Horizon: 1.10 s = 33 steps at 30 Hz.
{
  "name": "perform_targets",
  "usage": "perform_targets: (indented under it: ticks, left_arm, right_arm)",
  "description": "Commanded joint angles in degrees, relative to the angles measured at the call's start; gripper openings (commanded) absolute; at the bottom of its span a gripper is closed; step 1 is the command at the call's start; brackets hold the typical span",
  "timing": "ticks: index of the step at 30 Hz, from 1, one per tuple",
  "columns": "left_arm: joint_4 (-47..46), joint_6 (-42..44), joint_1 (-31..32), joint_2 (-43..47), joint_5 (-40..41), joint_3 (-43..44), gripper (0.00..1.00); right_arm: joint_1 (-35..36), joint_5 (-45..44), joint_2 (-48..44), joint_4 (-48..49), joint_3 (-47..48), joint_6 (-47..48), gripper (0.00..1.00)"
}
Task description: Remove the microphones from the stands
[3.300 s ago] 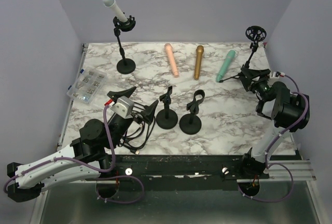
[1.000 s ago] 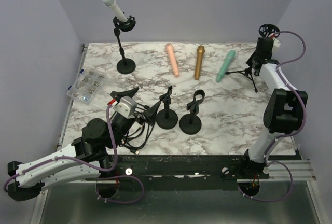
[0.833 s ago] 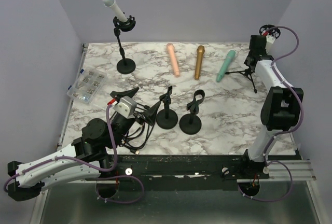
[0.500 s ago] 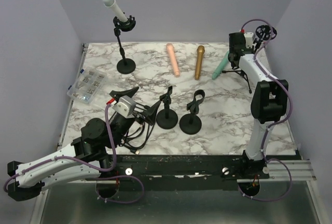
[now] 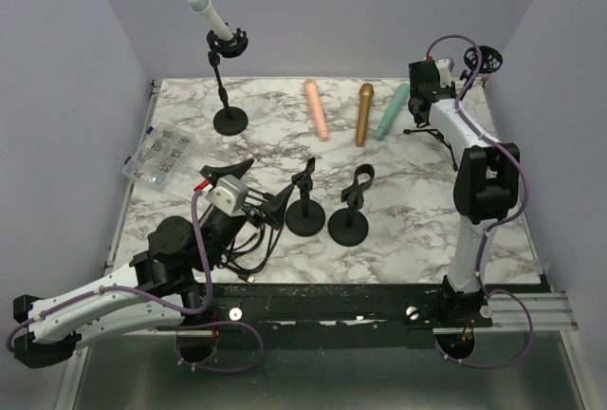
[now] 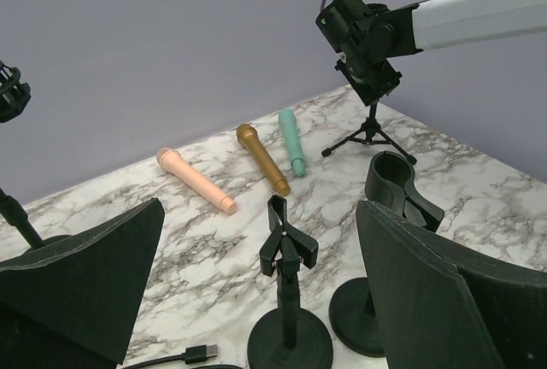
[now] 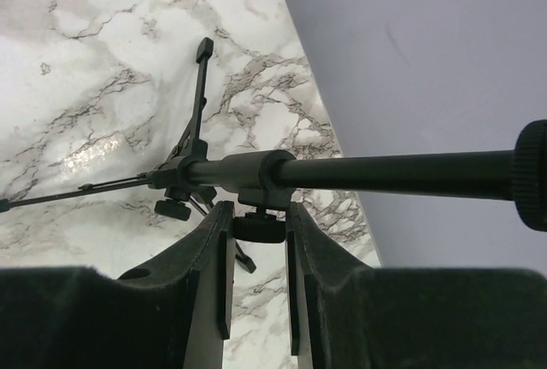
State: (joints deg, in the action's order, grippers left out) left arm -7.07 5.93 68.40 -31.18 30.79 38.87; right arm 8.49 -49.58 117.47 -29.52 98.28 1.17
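The white microphone (image 5: 211, 16) sits tilted in the shock-mount stand (image 5: 224, 78) at the back left, far from both grippers. Only that stand's mount (image 6: 10, 91) and part of its pole and base show at the left wrist view's edge. My left gripper (image 5: 248, 187) hovers open over the near left, empty, its fingers (image 6: 85, 275) wide apart. At the back right, my right gripper (image 5: 424, 87) is shut on the clamp knob (image 7: 259, 226) of a black tripod stand (image 7: 256, 168), which holds no microphone. The tripod's legs (image 5: 424, 128) hang at the table.
Pink (image 5: 315, 109), gold (image 5: 364, 113) and teal (image 5: 392, 112) microphones lie along the back. Two short clip stands (image 5: 305, 203) (image 5: 351, 209) stand mid-table in front of the left gripper. A clear parts box (image 5: 158, 156) sits at the left edge, a black cable (image 5: 248, 249) near the left arm.
My right arm has swung left along the back wall with the tripod stand in its jaws. The teal microphone has shifted left. The left arm has stayed still.
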Motion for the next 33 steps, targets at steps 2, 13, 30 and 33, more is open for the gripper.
perform_targets:
  ticks: [2,13,30,33]
  left_arm:
    - [0.65,-0.57,0.46,0.60,-1.26,1.47,0.99]
    - [0.65,-0.61,0.50,0.88,-1.35,1.56,0.99]
    - [-0.54,3.07,0.44,0.64,2.13,1.07,0.99]
    - [-3.72,6.88,0.47,0.18,4.77,-0.55,0.98]
  right_arm:
    - [0.74,7.30,-3.50,-0.52,-1.48,-1.01,0.34]
    - [0.74,16.05,-15.41,0.78,-1.65,-8.24,0.71]
    - [0.74,53.20,-34.30,16.67,-11.42,-22.35,0.87]
    - [0.70,64.92,-36.43,24.59,-16.53,-28.14,0.89]
